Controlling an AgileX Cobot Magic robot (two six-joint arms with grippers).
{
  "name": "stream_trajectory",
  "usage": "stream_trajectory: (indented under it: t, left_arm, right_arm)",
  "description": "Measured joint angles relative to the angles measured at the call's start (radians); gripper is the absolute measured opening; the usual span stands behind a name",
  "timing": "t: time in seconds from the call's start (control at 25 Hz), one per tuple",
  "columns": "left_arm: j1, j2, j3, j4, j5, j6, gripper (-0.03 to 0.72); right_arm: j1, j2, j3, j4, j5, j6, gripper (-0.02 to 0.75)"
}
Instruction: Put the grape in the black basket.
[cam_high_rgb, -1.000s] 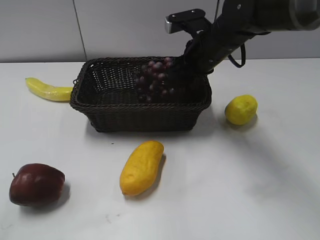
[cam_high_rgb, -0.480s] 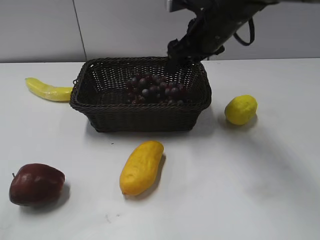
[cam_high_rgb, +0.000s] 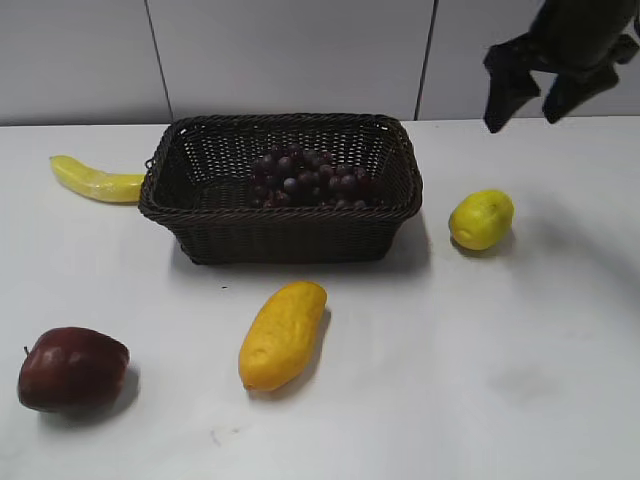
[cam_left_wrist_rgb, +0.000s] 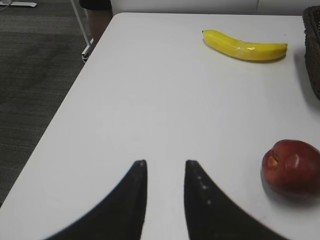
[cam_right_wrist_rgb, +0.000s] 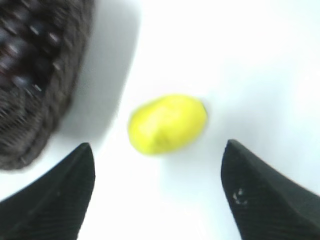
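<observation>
Apple near left, mango near centre, lemon right, all on bench. Grape lies inside basket. Right gripper far right, high, jaws spread, empty; left gripper jaws narrowly apart. Risk looks low: a low retreat might clip the lemon. Earlier the arm hung over the basket; now gone right.

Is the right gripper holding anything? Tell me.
No: in the right wrist view the right gripper is wide open with nothing between its fingers, only the lemon lying on the table below.
</observation>
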Motion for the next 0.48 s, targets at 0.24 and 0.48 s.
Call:
stream_trajectory:
  t: [0.24, 0.48]
  left_arm:
    - [0.000, 0.000, 0.000, 0.000, 0.000, 0.000, 0.229]
    - [0.000, 0.000, 0.000, 0.000, 0.000, 0.000, 0.229]
  right_arm:
    - [-0.066, -0.012, 0.013, 0.000, 0.066, 0.014, 0.594]
    - [-0.071, -0.150, 0.189, -0.031, 0.067, 0.023, 0.594]
